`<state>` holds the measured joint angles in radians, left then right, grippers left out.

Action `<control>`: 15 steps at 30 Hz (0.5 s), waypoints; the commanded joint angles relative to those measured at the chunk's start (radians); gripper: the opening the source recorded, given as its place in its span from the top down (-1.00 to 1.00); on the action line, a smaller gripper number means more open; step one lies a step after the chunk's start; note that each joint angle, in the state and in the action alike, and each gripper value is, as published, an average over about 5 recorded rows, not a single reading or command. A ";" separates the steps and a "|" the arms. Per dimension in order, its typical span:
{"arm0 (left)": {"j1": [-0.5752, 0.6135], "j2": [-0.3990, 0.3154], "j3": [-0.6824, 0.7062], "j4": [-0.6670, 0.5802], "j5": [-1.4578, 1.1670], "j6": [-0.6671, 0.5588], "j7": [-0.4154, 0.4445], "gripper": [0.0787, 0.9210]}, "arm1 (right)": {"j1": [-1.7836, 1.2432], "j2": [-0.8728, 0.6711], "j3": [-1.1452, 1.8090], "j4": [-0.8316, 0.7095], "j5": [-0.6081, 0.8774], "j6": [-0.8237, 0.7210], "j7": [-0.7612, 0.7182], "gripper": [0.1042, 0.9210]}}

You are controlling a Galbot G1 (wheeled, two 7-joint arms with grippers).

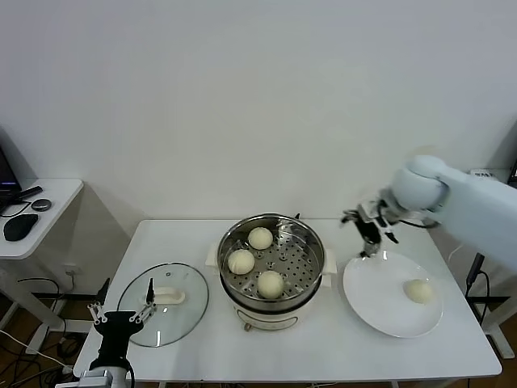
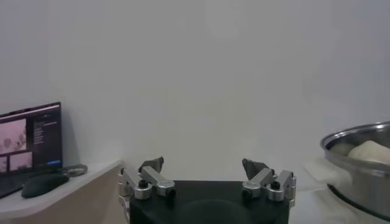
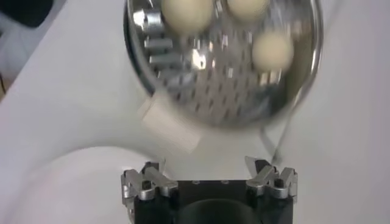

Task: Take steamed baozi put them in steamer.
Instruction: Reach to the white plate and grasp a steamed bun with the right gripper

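Note:
The shiny steamer (image 1: 313, 242) stands mid-table on its white base and holds three cream baozi (image 1: 260, 238) on the perforated tray. A fourth baozi (image 1: 418, 291) lies on the white plate (image 1: 371, 295) at the right. My right gripper (image 1: 370, 233) is open and empty, hovering over the plate's far left edge, between steamer and plate. The right wrist view shows the steamer (image 3: 183, 91) with three baozi (image 3: 272, 51) ahead of the open gripper (image 3: 209, 176). My left gripper (image 1: 123, 311) is open and held up at the table's front left; it also shows in the left wrist view (image 2: 207, 173).
The round glass lid (image 1: 190, 307) with a white handle lies flat left of the steamer. A side desk (image 1: 48, 218) with a mouse and laptop stands at the far left. A wall runs behind the table.

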<state>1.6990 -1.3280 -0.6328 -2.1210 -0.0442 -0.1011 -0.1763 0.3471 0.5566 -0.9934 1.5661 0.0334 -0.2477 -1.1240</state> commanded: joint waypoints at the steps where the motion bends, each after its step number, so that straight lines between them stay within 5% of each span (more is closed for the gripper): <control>1: -0.001 0.003 0.006 0.009 0.004 0.001 0.002 -0.77 | -0.364 -0.197 0.259 -0.096 -0.109 -0.083 -0.020 -0.76; 15: 0.010 -0.010 0.001 0.001 0.011 0.003 0.004 -0.77 | -0.525 -0.054 0.435 -0.375 -0.293 0.186 -0.022 -0.76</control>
<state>1.7044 -1.3374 -0.6248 -2.1170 -0.0327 -0.0979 -0.1731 -0.0075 0.4657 -0.7194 1.3702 -0.1426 -0.1795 -1.1439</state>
